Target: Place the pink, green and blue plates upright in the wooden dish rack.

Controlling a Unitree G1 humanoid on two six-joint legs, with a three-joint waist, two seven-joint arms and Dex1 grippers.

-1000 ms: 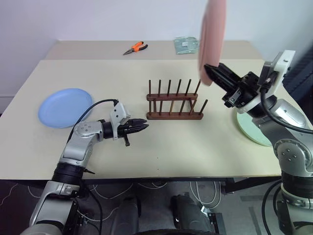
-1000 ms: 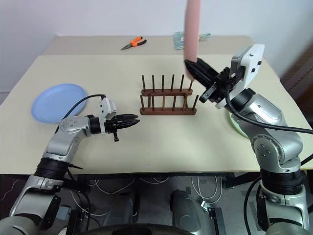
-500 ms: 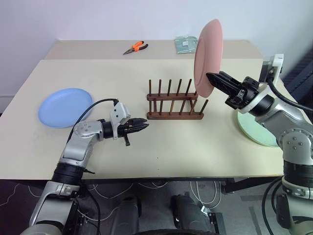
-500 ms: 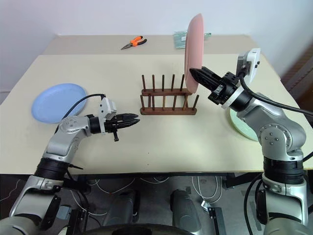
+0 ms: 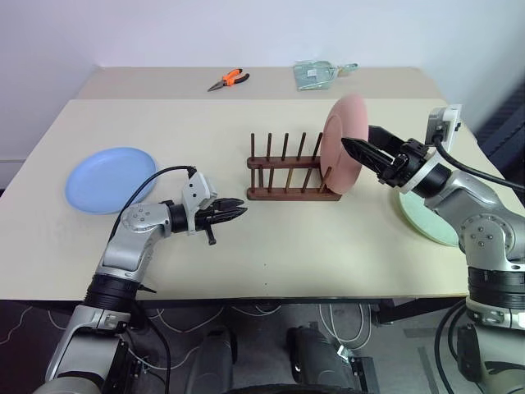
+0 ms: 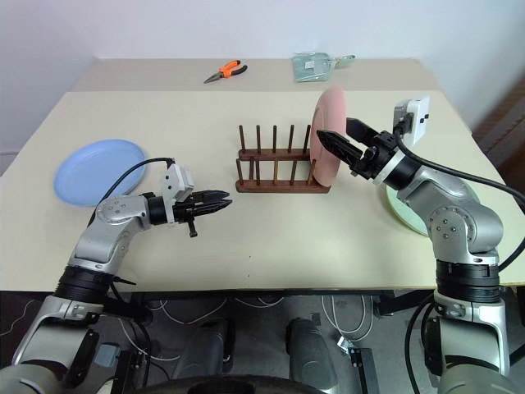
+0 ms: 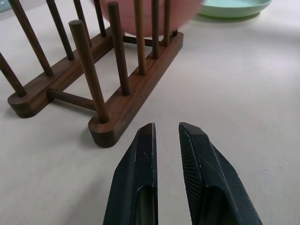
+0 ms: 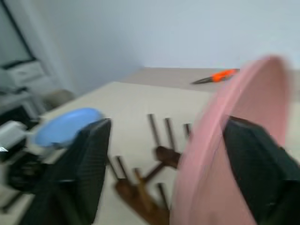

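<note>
Pink plate (image 5: 342, 144) now lowered into rack (image 5: 291, 174)

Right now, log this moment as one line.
round pink plate: upright in dark wooden dish rack | right gripper: open astride it | left gripper: shut, empty

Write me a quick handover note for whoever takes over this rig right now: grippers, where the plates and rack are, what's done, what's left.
Right gripper: jaws spread wide either side of the pink plate, which stands upright at the right end of the wooden dish rack. Whether the plate is fully seated between the pegs, I cannot tell.
Left gripper: nearly shut, empty, low over the table to the left of the rack.
Blue plate: flat on the table, far left.
Green plate: flat on the table, right, partly hidden behind the right arm.
Done: pink plate at the rack.
Left: confirm pink is seated, then rack blue and green.
</note>
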